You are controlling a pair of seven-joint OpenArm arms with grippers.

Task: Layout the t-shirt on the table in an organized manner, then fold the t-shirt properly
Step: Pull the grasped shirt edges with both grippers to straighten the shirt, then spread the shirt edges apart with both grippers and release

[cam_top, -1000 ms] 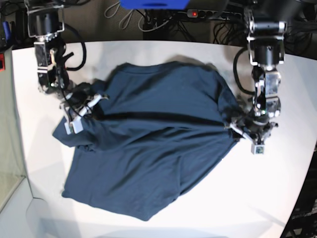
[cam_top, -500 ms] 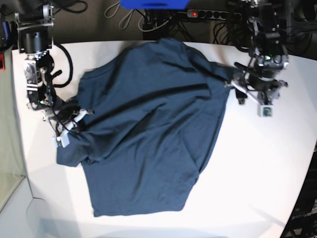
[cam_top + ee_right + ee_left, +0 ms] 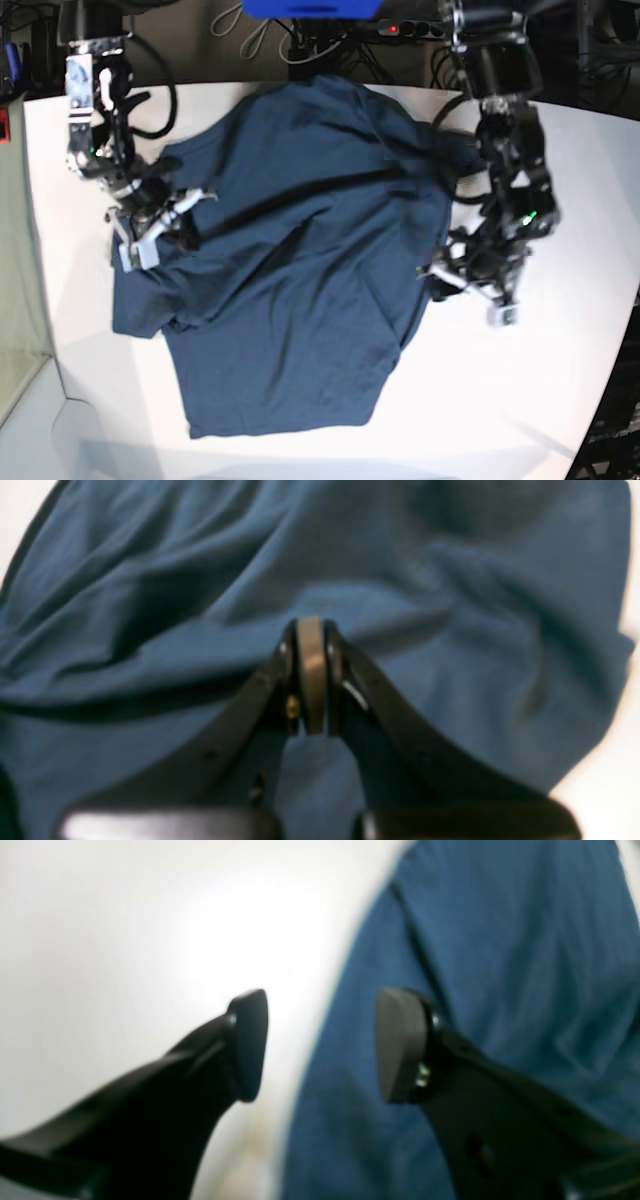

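Left pincer [image 3: 320, 1045]: jaws apart with nothing between them; one black fingertip is over the white desk top, the other over the cloth, with the shirt's edge running between them.
Right pincer [image 3: 311, 675]: jaws pressed together; dark blue fabric surrounds the tips, but the blur does not settle whether a fold is caught between them.
Dark navy-blue short-sleeved cloth t-shirt [image 3: 300, 260]: spread over the middle of the desk, tilted, one end reaching the far curved edge, the other hem corner near the front. A sleeve bunches under the right pincer [image 3: 150, 235], and the side by the left pincer [image 3: 465, 285] is folded back on itself, so the layout is not yet flat.
Large white smooth-topped desk [image 3: 520, 380]: bare in front and to both sides of the shirt.
Stage, as I judge it: still the laying-out, with no proper fold begun.
Risk one: if the left pincer closes where it now is, it may catch only the top layer of the doubled side, and a pull would drag that layer and deepen the crease.
Risk two: if the right pincer holds cloth and moves outward alone, the whole shirt may slide on the smooth top and not stretch flat.
Risk three: the far end lies by the desk's edge; a pull that way could let it slip over.
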